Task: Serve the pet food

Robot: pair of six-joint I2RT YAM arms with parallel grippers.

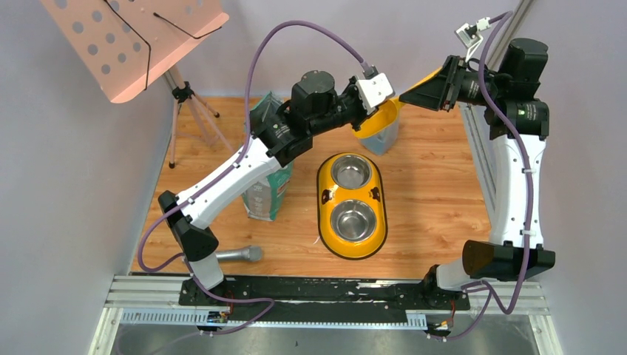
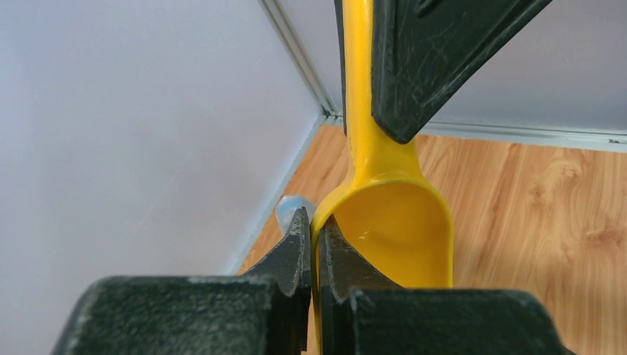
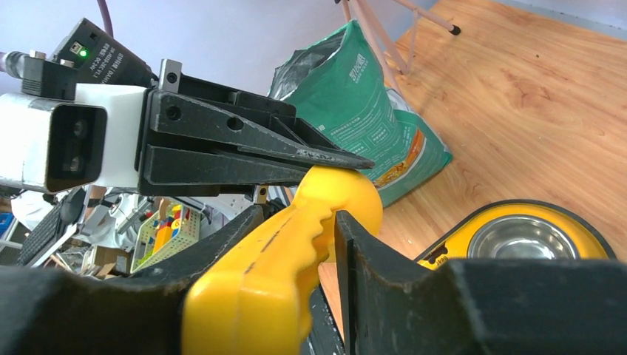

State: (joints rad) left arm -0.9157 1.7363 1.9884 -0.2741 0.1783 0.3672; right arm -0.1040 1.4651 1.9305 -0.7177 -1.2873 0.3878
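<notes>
1. Upper centre of the top view, the yellow plastic scoop [image 2: 392, 222]: left gripper [image 2: 314, 222] jaws pinch its rim, right gripper [image 3: 296, 222] jaws are open around its handle.
2. The brown kibble pellets are nowhere visible, and the scoop is empty.
3. Risk: opposing pulls could wrench it loose.

Wood table [image 1: 436, 192]: yellow twin-bowl feeder [image 1: 323, 200] sits mid-table, green bag [image 1: 265, 196] just to its left, clear tub [image 1: 384, 138] behind, tripod legs [image 1: 194, 111] back-left, grey cylinder [image 1: 238, 254] lying at near edge.
</notes>
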